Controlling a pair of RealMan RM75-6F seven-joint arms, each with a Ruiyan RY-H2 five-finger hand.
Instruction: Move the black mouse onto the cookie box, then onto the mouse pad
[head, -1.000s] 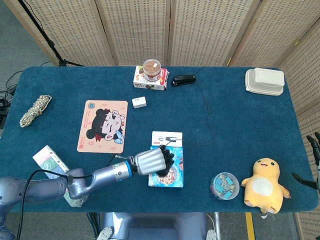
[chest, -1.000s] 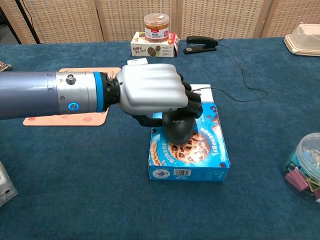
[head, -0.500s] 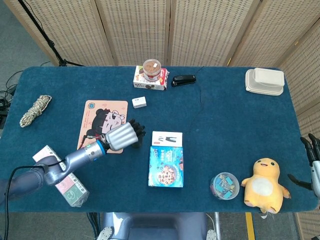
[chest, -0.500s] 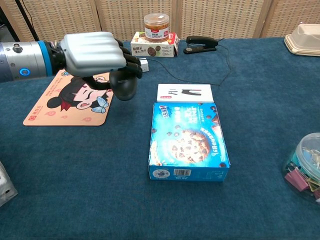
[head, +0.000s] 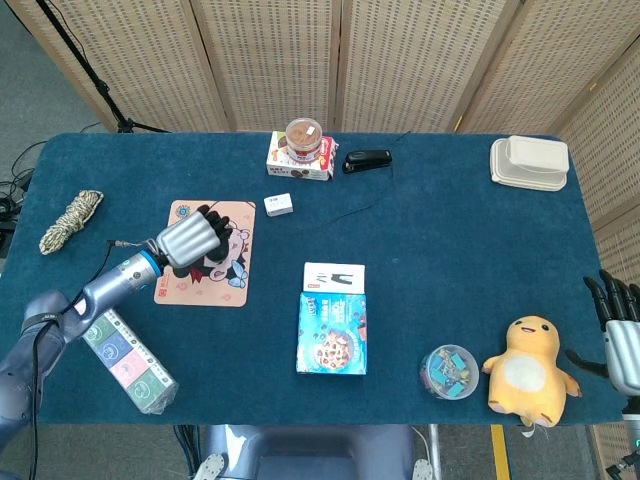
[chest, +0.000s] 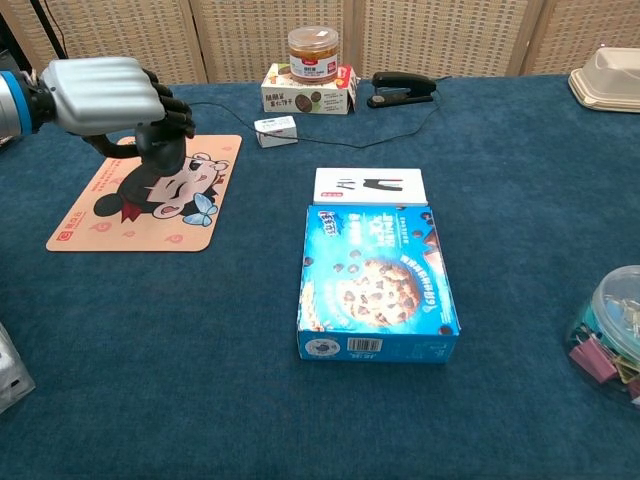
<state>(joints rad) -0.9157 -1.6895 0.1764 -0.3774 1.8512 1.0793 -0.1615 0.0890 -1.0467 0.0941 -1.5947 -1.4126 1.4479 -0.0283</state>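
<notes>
While left hand (chest: 105, 92) grips black mouse (chest: 160, 150) above mouse pad (chest: 120, 215), lower it flat mid-pad, then release; right hand (head: 620, 340) idle, fingers apart.

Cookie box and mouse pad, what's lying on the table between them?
Nothing: in the chest view only bare blue tablecloth separates the cookie box from the mouse pad.

Yellow plush toy (head: 528, 371), clip jar (head: 449, 371) — stapler (head: 367, 160), rope coil (head: 71, 221)
</notes>
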